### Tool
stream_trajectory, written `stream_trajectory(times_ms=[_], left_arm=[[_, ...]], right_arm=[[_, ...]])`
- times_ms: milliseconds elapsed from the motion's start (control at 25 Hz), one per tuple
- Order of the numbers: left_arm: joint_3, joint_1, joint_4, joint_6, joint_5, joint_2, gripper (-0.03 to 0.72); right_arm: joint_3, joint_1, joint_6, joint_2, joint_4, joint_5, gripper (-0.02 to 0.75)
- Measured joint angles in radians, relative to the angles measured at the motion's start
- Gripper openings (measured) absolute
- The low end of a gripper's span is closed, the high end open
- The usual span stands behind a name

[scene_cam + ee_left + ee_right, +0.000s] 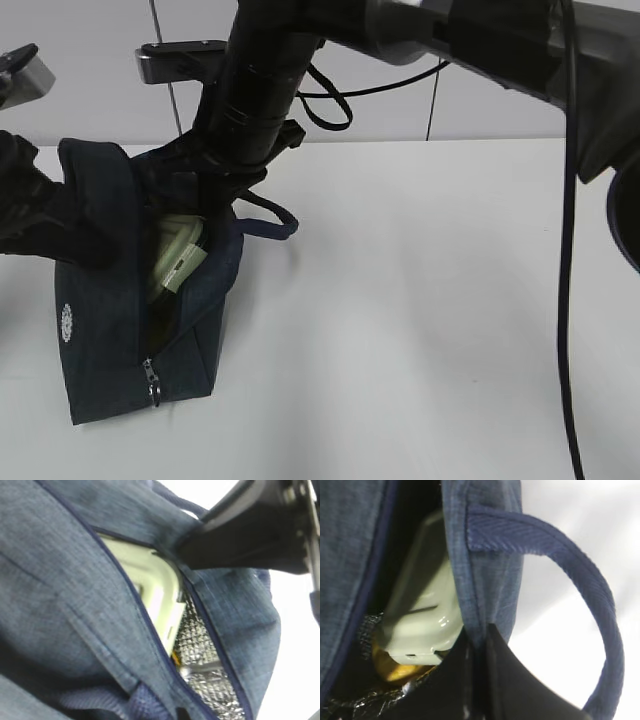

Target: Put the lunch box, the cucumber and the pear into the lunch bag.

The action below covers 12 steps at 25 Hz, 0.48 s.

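Observation:
The navy lunch bag [110,340] stands open at the left of the white table. The lunch box [175,255], with its sage-green lid, stands tilted inside it. It also shows in the left wrist view [150,587] and the right wrist view [420,615]. The yellow pear [395,670] lies under the box in the bag. The cucumber is hidden. My right gripper [479,645] is shut on the bag's right wall beside the handle [580,580]. My left gripper [70,235] is at the bag's left flap, where the fabric bunches; its fingers are hidden.
The bag's silver lining [200,645] shows in the opening. The zipper pull [152,385] hangs at the bag's front lower end. The right arm [260,90] crosses over from the upper right. The table [420,300] stretches to the right.

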<state>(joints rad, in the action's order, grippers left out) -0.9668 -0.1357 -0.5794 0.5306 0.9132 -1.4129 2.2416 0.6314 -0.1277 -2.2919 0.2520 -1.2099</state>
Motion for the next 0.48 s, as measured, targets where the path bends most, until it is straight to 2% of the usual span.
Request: stream_trajectory(times_ms=[160,280,480], left_arm=[[-0.055,0.000,0.045,-0.047,0.014,-0.011,0.001],[-0.105,0.000,0.055,-0.061,0.034,-0.050,0.001],[-0.161,-0.002,0.048,-0.062,0.054,-0.104,0.001]], right_arm=[[-0.031,-0.001,0.017,0.034,-0.030,-0.001,0.004],[-0.114,-0.001,0.035,0.089,-0.052,0.026,0.004],[-0.376,-0.029,0.048,0.238,-0.063,0.179,0.003]])
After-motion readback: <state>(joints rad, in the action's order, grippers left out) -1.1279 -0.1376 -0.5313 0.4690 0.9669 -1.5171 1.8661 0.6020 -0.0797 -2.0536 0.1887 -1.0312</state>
